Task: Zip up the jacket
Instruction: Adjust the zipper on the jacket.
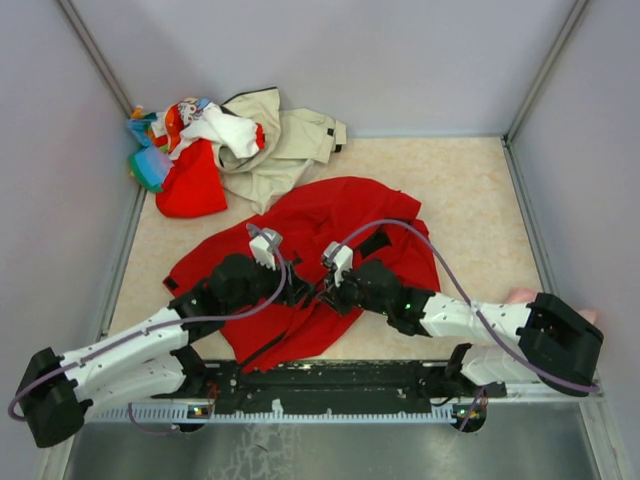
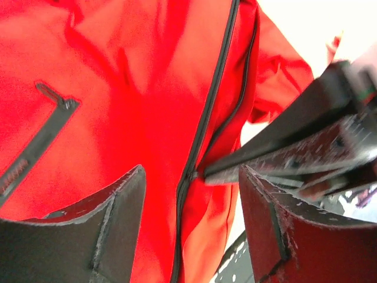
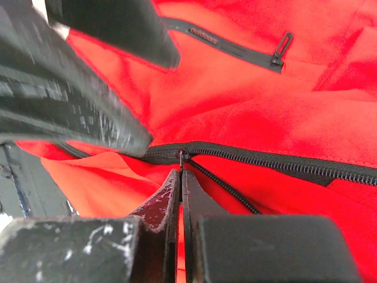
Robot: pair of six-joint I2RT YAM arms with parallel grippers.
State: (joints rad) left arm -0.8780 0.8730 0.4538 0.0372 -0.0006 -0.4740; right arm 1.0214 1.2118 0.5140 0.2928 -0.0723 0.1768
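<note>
The bright red jacket [image 1: 345, 210] lies spread on the table, its black front zipper [image 2: 213, 88] running down the middle. My left gripper [image 2: 191, 171] is open and straddles the zipper low on the jacket without gripping it. My right gripper [image 3: 181, 172] is shut on the small zipper pull [image 3: 181, 158], where the joined teeth split into two loose rows. In the top view the left gripper [image 1: 298, 292] and right gripper [image 1: 326, 290] meet close together over the jacket's lower front. A slanted black pocket zip [image 2: 36, 138] lies left of the front zipper. The right gripper's fingers [image 2: 283, 141] cross the left wrist view.
At the back left lies a heap of clothes: a beige jacket [image 1: 285, 140], a smaller red garment [image 1: 192, 188] and colourful pieces [image 1: 160, 125]. Grey walls close in the beige table [image 1: 480, 190]. A black rail [image 1: 330, 383] runs along the near edge.
</note>
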